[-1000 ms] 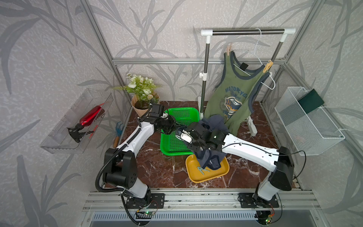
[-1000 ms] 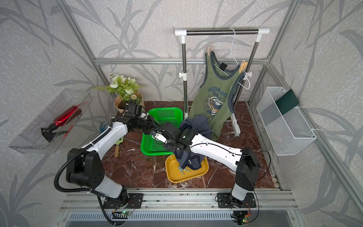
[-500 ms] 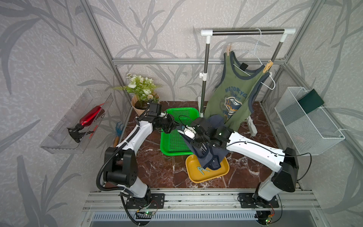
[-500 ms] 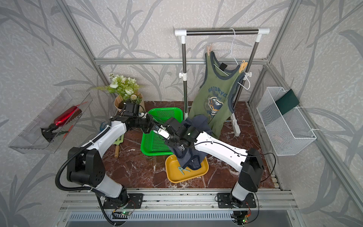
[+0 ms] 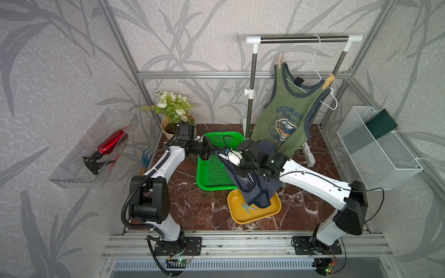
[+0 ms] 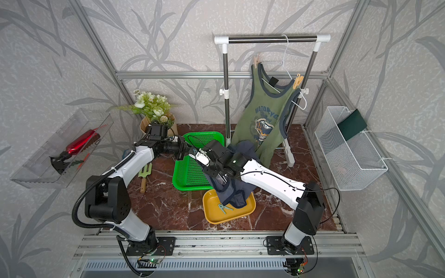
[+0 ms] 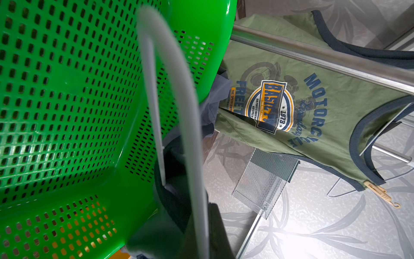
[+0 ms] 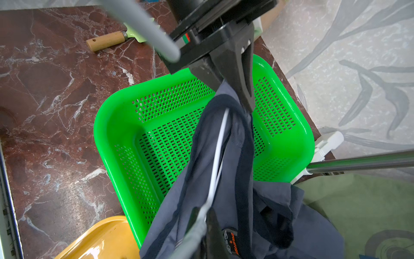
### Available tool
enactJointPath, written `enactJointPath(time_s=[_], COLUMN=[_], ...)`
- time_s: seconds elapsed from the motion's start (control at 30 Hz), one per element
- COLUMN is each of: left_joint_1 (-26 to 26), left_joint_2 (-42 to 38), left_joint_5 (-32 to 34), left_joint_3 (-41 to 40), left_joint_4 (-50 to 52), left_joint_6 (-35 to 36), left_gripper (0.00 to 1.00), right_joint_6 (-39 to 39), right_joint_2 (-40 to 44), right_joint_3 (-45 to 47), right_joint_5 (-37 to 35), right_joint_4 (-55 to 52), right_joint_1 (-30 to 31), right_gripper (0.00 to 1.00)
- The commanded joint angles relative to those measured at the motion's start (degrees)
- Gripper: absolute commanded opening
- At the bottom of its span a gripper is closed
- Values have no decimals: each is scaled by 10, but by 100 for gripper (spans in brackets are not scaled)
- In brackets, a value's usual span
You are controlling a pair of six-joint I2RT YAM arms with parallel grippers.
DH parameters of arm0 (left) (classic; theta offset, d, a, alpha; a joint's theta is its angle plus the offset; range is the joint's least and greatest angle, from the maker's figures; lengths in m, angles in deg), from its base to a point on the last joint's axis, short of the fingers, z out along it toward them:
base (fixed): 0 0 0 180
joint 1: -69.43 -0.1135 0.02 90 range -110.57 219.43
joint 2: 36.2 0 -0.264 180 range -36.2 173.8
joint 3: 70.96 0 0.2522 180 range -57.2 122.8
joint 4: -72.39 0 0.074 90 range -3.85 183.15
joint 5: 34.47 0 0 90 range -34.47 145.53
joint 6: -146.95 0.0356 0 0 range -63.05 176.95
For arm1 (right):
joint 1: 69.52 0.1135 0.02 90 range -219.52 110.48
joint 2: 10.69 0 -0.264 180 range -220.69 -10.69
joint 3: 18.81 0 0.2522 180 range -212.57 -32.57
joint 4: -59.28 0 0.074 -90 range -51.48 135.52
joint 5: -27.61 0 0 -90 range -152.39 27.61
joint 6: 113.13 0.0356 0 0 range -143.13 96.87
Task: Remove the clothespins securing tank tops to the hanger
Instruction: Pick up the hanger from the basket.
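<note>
Marble surface [image 5: 192,204] underneath; the left end effector [image 8: 240,96] pinches the slate-blue tank top [image 5: 255,195] by its strap above a green basket [image 5: 212,173], and the right end effector [image 8: 202,220] pinches its white hanger [image 8: 220,143]. Below the right one, a teal clothespin [image 5: 248,209] lies in a yellow tray [image 5: 269,211].

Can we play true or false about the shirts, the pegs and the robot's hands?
The teal clothespin lies in the yellow tray. True.
A tan clothespin and a yellow-orange clothespin clip the olive green tank top. True.
The olive green tank top lies in the green basket. False: it hangs on the clothes rack.
The left gripper is open. False: it is shut on the slate-blue tank top.
The red spray bottle stands on the floor. False: it lies in the clear wall bin.
</note>
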Motion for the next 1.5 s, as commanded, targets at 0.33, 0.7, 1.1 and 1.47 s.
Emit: enactJointPath(time_s=[0.33, 0.7, 1.1, 1.47], left_joint_1=[-69, -70, -71, 24], left_joint_2=[37, -18, -104, -128], left_joint_5=[57, 62, 131, 79], left_joint_3=[7, 36, 57, 25], left_joint_4=[-97, -22, 82, 10], left_joint_6=[-3, 51, 139, 135], left_gripper=[29, 43, 63, 89], right_joint_6=[13, 26, 16, 17], right_joint_2=[75, -18, -187, -298], right_joint_3=[-3, -152, -428, -627], right_joint_5=[49, 122, 142, 145], right_joint_4=[-64, -75, -206, -290], right_joint_1=[-21, -55, -65, -64], right_gripper=[0, 0, 0, 0])
